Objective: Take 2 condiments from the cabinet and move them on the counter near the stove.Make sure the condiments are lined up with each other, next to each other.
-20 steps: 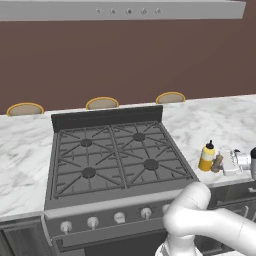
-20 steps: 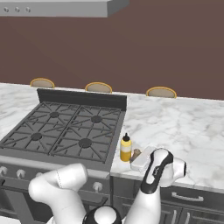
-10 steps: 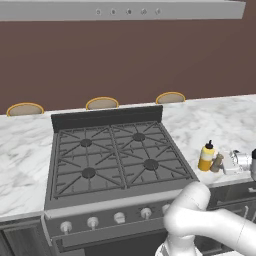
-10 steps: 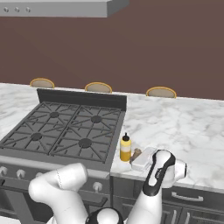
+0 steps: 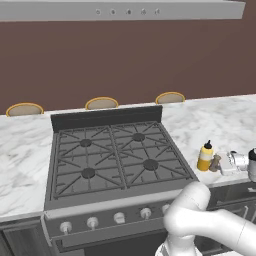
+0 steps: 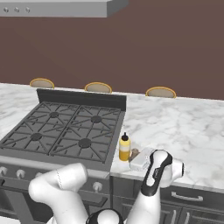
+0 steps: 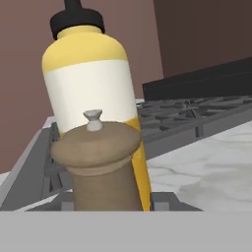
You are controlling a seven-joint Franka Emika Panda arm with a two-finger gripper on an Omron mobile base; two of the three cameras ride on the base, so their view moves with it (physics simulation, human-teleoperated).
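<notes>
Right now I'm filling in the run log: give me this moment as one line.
stage: placing second condiment | pepper mill: upright on counter, beside squeeze bottle | near stove | gripper: at mill, grip unclear

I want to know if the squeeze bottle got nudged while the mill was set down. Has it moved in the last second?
Yes. In the left base view the yellow squeeze bottle stands slightly further left by the stove's right front corner than before.

Yellow squeeze bottle [image 7: 93,93] with white band, black cap; brown pepper mill [image 7: 98,167]; grey-veined white counter [image 5: 225,125], seemingly marble.
</notes>
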